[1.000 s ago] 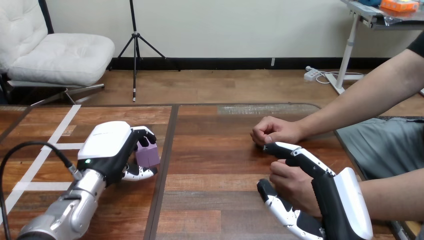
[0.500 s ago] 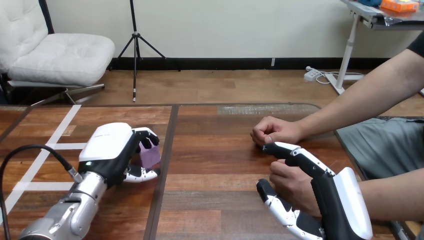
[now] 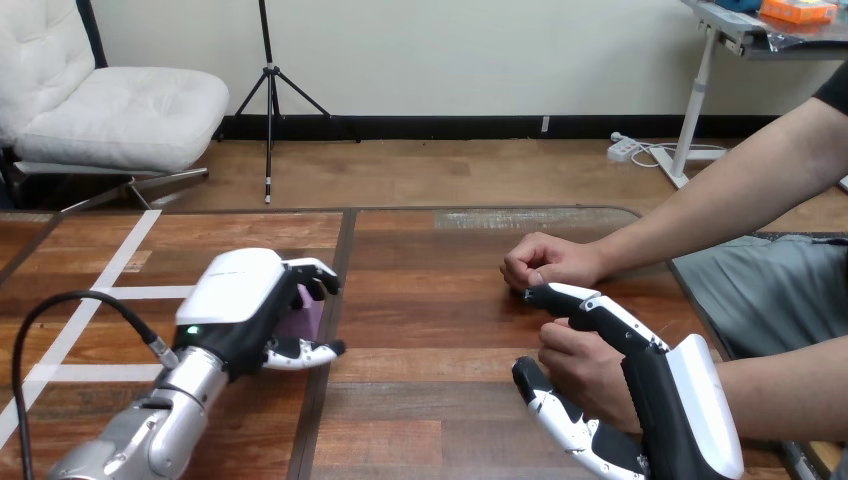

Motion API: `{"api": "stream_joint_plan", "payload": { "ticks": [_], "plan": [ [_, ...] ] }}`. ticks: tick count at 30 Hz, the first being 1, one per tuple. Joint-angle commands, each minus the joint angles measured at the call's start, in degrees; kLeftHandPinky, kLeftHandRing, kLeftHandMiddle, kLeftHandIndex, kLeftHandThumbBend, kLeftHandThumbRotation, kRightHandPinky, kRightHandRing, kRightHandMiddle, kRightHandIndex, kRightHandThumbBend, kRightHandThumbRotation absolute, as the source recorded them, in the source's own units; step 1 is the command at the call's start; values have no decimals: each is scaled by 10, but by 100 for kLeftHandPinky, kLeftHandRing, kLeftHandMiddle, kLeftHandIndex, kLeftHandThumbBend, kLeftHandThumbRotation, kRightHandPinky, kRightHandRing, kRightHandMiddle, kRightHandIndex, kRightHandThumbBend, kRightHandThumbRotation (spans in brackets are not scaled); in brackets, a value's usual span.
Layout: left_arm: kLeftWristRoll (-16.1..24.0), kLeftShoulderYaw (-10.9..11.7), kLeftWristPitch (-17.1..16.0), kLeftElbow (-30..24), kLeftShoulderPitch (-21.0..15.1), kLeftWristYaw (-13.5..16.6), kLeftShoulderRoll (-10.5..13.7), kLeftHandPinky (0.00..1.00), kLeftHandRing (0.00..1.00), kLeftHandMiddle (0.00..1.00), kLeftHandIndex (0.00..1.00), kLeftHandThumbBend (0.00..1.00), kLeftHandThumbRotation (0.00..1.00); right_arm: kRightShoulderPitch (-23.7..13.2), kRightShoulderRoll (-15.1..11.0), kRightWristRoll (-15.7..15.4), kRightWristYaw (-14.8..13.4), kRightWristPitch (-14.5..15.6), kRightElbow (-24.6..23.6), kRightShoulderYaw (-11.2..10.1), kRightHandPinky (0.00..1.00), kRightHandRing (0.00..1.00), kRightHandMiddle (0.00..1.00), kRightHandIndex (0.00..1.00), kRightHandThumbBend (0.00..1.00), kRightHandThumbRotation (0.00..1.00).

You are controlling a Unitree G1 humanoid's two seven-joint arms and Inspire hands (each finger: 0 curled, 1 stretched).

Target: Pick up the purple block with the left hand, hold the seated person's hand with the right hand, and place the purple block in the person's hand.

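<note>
Shifted rightward, my left hand (image 3: 240, 300) is half open round the small purple block (image 3: 305, 313) over the wooden table's (image 3: 430, 330) left half, while my right hand (image 3: 680, 400) stays open above the person's nearer hand (image 3: 585, 370) by the right edge, so I judge carrying it across comes next.

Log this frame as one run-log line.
left hand: half open round purple block | right hand: open and empty above person's nearer hand | handover: not yet done

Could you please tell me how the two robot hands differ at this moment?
The left robot hand curls round the purple block; the right robot hand stays open and empty, fingers above, thumb below. The left is at the view's left, the right at its lower right. Both show white backs.
</note>
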Motion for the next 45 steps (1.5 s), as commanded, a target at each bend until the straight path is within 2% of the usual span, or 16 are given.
{"api": "stream_joint_plan", "payload": {
  "ticks": [1, 13, 23, 34, 45],
  "plan": [
    [4, -10, -7, -9, 27, -22, -12, 49, 60, 66, 67, 64, 25, -30, -1, 12, -2, -9, -11, 1, 73, 75, 75, 73, 44, 45],
    [7, 1, -12, -30, 31, -13, -5, 52, 63, 69, 71, 67, 29, -29, 2, -1, -4, 2, -17, 1, 72, 75, 75, 73, 45, 47],
    [13, 10, -13, -52, 38, 6, -1, 55, 65, 73, 76, 68, 33, -32, 1, 7, -2, -4, -13, 2, 72, 75, 75, 73, 44, 46],
    [24, 15, -5, -75, 45, 28, 2, 50, 60, 73, 77, 70, 32, -34, 0, 10, -4, -10, -7, 2, 72, 75, 75, 73, 44, 44],
    [33, 21, 1, -93, 51, 41, 2, 48, 61, 73, 76, 71, 32, -35, 0, 12, -1, -7, -7, 3, 72, 75, 75, 73, 44, 42]
  ]
}}
